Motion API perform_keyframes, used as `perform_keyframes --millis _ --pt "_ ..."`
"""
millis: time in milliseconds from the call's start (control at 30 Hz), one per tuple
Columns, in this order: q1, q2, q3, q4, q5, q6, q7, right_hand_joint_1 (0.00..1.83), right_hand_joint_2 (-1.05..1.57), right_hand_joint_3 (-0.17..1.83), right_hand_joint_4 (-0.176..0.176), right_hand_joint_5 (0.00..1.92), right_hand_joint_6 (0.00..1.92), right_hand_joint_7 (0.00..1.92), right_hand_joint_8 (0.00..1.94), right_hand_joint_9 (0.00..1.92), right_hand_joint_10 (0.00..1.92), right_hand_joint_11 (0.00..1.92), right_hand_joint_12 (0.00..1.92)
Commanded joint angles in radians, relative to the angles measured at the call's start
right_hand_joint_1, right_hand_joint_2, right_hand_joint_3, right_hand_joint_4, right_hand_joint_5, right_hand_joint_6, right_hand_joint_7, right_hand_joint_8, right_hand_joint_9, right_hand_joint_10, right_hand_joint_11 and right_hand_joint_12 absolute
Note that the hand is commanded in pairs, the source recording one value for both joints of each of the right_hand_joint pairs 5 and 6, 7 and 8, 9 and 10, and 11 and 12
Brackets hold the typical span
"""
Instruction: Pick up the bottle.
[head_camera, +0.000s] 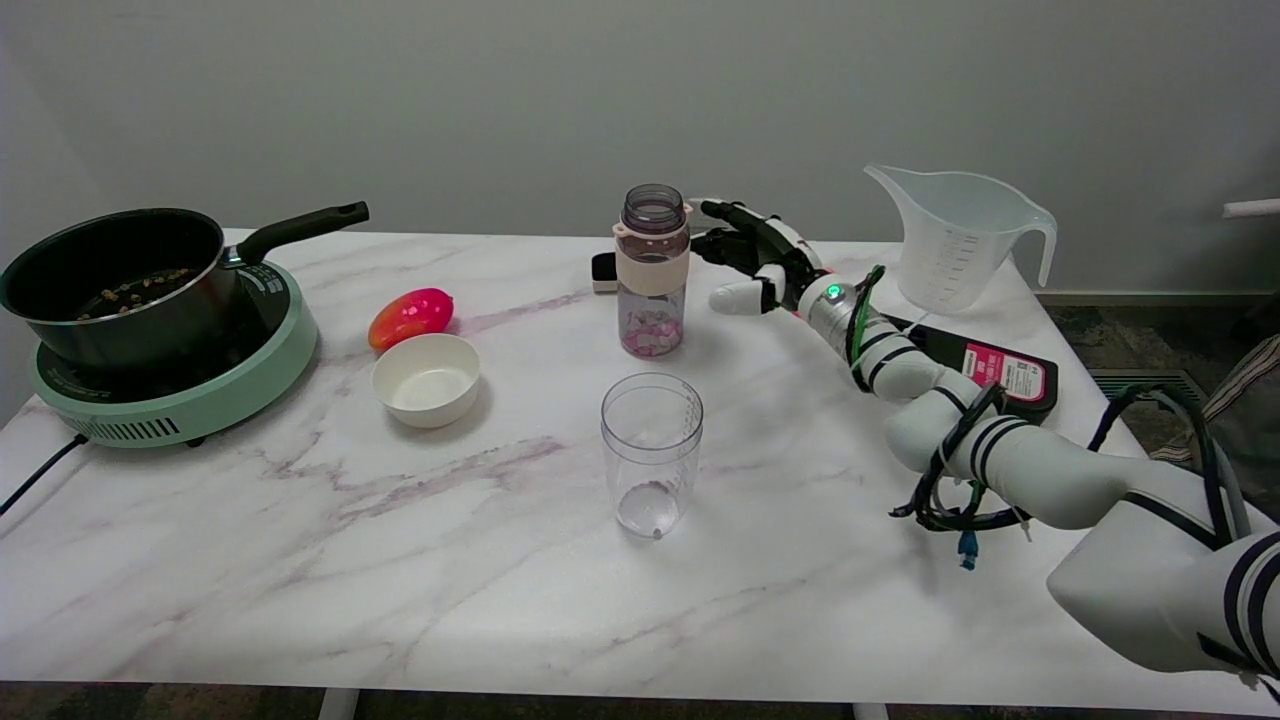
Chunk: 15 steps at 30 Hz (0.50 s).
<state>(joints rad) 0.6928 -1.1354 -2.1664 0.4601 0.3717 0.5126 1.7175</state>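
A white marble-patterned desk (400, 560) fills most of the view, seen from above its near side, with a plain grey wall behind. The robot's white right arm (1010, 450), wrapped in black cables, reaches in from the lower right and stretches across the desk toward the far middle. At the far left, a mint-green electric hotplate (200, 390) carries a black saucepan (110, 285) with a long black handle pointing right and some small brownish bits inside. At the far right stands a clear plastic measuring jug (955, 240), and just in front of it a flat black device with a pink label (1000, 370) lies partly under the arm. Near the middle of the desk stands an empty clear cup (651, 455). Behind it, at the far middle, the bottle (653, 270) stands upright: clear, with a cream band, an open top and pinkish pieces at its bottom. The right hand (765, 265) hovers just right of the bottle, fingers (735, 297) spread wide, holding nothing and not touching it. Left of centre sits a small white bowl (427, 379), with a red and orange pepper-like toy (411, 316) just behind it.
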Motion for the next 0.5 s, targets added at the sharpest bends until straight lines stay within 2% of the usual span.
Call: perform_keyframes --millis 33,500 --pt "0.043 -0.083 0.004 -0.098 0.125 -0.014 -0.155 1.26 -0.73 1.18 0.0 0.23 0.23 0.63 0.63 0.48 0.48 0.38 0.38" --pt "0.068 -0.124 0.002 -0.074 0.118 0.01 -0.19 1.26 -0.72 1.19 0.0 0.24 0.24 0.63 0.63 0.49 0.49 0.42 0.42"
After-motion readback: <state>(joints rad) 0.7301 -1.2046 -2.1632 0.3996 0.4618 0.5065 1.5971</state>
